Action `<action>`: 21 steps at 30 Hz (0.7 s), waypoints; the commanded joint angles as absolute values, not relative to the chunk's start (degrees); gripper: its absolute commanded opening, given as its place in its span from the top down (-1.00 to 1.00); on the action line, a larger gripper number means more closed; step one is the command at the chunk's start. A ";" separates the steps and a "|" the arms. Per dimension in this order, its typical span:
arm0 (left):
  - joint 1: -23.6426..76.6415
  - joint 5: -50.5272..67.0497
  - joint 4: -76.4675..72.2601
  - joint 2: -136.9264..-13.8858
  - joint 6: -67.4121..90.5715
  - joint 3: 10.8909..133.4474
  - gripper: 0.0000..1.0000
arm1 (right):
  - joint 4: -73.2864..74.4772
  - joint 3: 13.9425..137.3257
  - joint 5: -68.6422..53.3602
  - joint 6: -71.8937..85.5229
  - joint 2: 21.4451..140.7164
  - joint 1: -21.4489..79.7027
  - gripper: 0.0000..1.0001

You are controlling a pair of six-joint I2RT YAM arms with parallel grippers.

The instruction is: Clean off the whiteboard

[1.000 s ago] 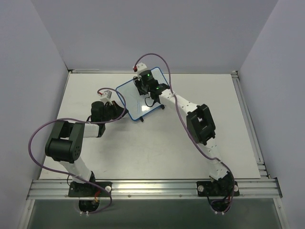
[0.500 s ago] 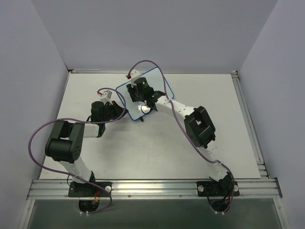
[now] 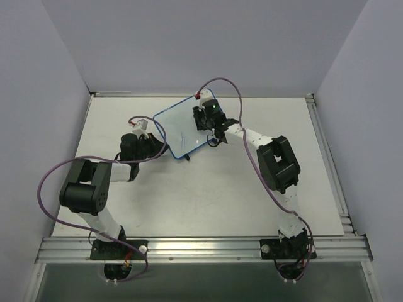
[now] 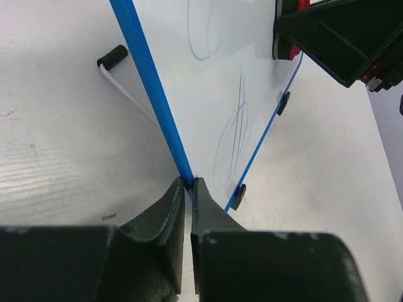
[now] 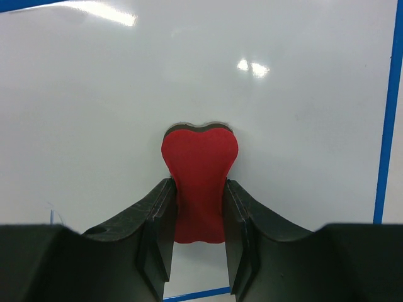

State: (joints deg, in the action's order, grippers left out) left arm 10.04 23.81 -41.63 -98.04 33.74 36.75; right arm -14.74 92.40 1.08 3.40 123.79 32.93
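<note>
My left claw (image 4: 189, 184) clamps the whiteboard (image 4: 239, 63) rim; my right claw (image 5: 198, 184) grips the eraser (image 5: 199, 151). Blue scribbles (image 4: 234, 135) show uncleared: erasure incomplete.

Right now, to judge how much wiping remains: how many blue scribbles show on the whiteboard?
2: the upper scribble beside the eraser, the lower scribble nearer the left gripper. More may be hidden.

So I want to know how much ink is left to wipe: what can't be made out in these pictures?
- Right wrist: the red eraser and right gripper hide the whiteboard under them.
- Left wrist: the blue scribbles run off the top edge, and the right gripper blocks part of the far end.
- Top external: the board is too small for faint marks to show; the right arm covers part.
</note>
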 commanded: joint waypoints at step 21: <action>10.72 25.14 -42.10 -97.47 31.55 37.79 0.95 | -32.51 73.65 12.56 7.91 122.26 50.80 0.91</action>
State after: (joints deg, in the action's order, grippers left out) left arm 10.02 23.81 -41.50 -98.04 33.69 36.75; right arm -34.17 76.23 13.91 5.61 120.64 49.74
